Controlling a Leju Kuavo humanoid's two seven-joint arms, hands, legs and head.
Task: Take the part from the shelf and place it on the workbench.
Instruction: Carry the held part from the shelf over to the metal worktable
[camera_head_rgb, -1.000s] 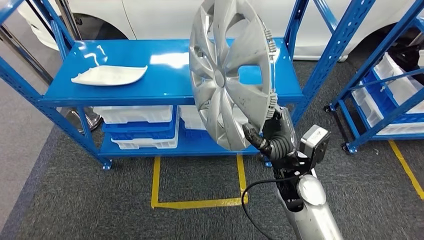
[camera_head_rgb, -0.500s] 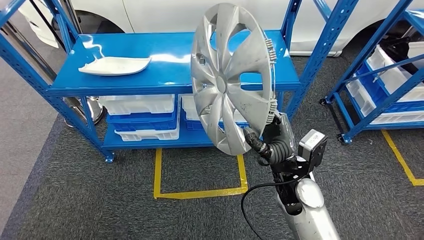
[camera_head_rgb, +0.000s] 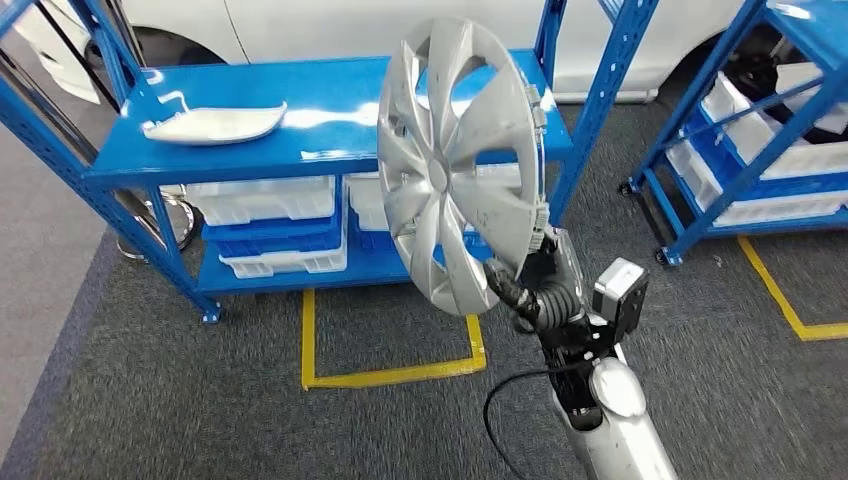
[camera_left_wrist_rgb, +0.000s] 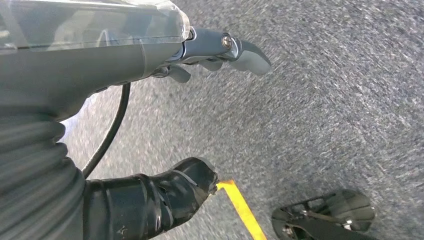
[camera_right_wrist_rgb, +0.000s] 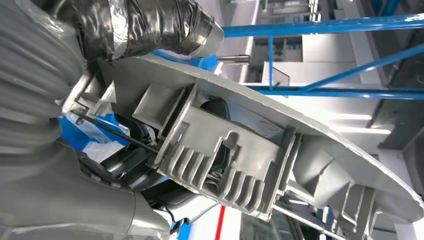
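The silver hubcap (camera_head_rgb: 460, 165) stands on edge in the centre of the head view, held up in the air in front of the blue shelf unit (camera_head_rgb: 330, 150). Its spoked outer face is turned toward the left of the frame and a little toward the camera, and its long axis runs nearly vertical, with the top leaning slightly to the left. The right hand (camera_head_rgb: 545, 285) grips it at the lower right rim, fingers wrapped tightly around the edge. In the right wrist view the tape-wrapped thumb (camera_right_wrist_rgb: 150, 25) lies on the hubcap's outer-face side and the fingers on its ribbed back side (camera_right_wrist_rgb: 240, 160), where the moulded clips show.

The left hand (camera_left_wrist_rgb: 165, 125) hangs over grey carpet (camera_left_wrist_rgb: 325, 100) near a strip of yellow floor tape (camera_left_wrist_rgb: 242, 207); its fingers (camera_left_wrist_rgb: 240, 50) and thumb are spread apart with nothing between them.

Behind the hubcap, at upper left of the head view, a white curved trim piece (camera_head_rgb: 215, 122) lies flat on the shelf's top deck. White bins (camera_head_rgb: 265, 200) fill the lower level. A yellow taped outline (camera_head_rgb: 390, 370) marks the carpet just in front of the shelf (directly below the hubcap in the frame). A second blue rack (camera_head_rgb: 760, 150) with white bins stands at the right edge, well apart from the hand. A white car body (camera_head_rgb: 400, 25) runs along the top.
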